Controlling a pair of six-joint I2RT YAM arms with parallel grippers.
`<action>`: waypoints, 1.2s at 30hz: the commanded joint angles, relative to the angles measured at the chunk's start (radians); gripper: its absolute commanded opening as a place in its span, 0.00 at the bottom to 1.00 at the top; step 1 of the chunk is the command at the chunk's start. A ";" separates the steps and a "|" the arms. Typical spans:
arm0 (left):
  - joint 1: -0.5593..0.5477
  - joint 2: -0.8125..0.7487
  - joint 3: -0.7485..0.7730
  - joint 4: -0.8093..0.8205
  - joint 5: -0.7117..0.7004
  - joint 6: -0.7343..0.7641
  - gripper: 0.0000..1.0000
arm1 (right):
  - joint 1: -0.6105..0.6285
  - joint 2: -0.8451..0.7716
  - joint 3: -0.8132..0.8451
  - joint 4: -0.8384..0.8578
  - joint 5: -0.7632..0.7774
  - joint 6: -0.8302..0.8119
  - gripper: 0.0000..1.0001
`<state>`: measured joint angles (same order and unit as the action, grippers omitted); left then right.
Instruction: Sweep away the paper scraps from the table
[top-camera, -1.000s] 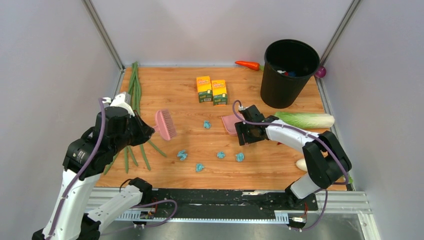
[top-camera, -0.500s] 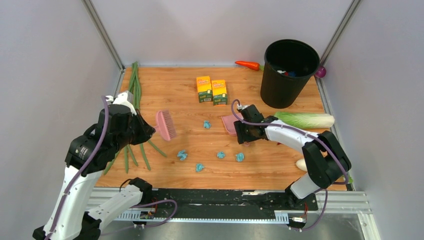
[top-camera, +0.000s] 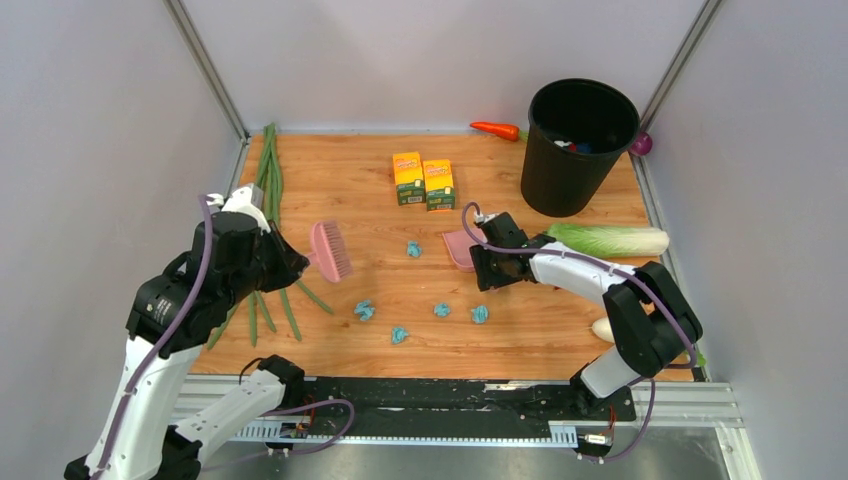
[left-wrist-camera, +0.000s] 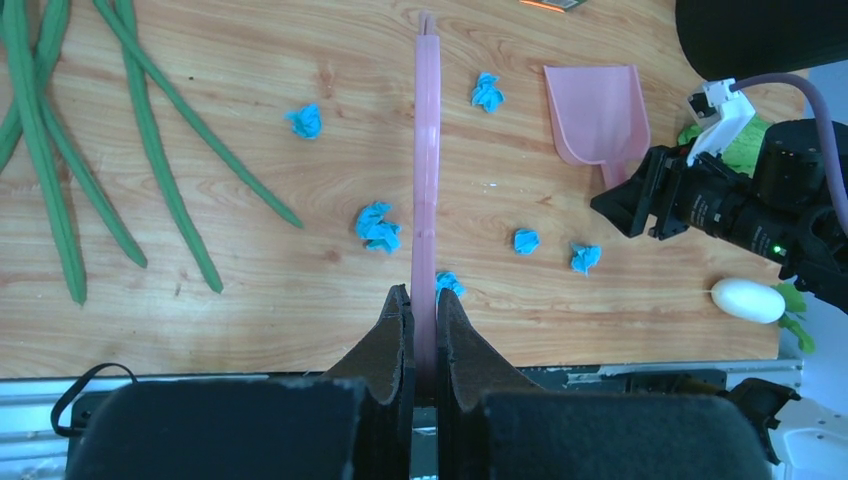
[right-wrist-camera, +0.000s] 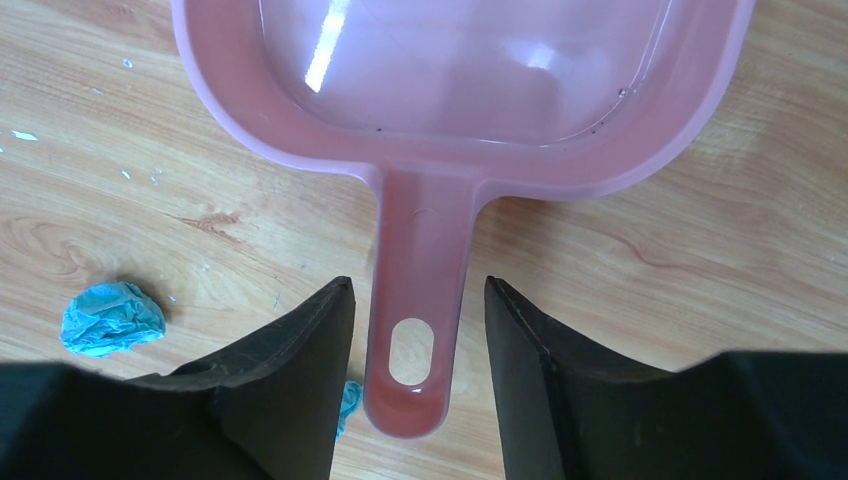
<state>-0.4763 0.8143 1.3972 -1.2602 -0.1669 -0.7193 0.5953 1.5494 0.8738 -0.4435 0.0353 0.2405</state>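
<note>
Several light-blue paper scraps (top-camera: 365, 310) lie on the wooden table (top-camera: 340, 185), mid-front; one scrap (top-camera: 413, 249) sits further back. My left gripper (left-wrist-camera: 424, 300) is shut on the handle of a pink brush (top-camera: 330, 250), held above the table's left side. The pink dustpan (right-wrist-camera: 460, 90) lies flat, also seen from above (top-camera: 460, 247). My right gripper (right-wrist-camera: 418, 285) is open and straddles its handle, with a gap on each side. One scrap (right-wrist-camera: 110, 318) lies left of its fingers.
A black bin (top-camera: 580, 145) stands at the back right, two yellow-orange boxes (top-camera: 423, 180) at the back middle. Green beans (top-camera: 268, 180) run along the left edge. A carrot (top-camera: 495, 129), a cabbage (top-camera: 615, 238) and a white radish (top-camera: 603, 328) lie on the right.
The right gripper's jaws have narrowed around the dustpan handle and it has edged slightly toward the pan. The left arm with the brush has hardly shifted.
</note>
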 joint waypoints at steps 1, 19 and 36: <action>-0.001 -0.010 0.028 0.016 0.000 -0.009 0.00 | 0.006 -0.017 -0.013 0.042 0.005 -0.012 0.53; 0.001 -0.037 0.034 -0.008 -0.006 -0.039 0.00 | 0.012 -0.061 0.070 -0.038 0.003 0.002 0.26; -0.001 0.031 0.126 0.019 0.078 0.026 0.00 | 0.096 -0.276 0.174 -0.228 -0.018 0.074 0.11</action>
<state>-0.4763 0.8196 1.4586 -1.2762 -0.1303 -0.7322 0.6590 1.3289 0.9909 -0.6312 0.0311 0.2829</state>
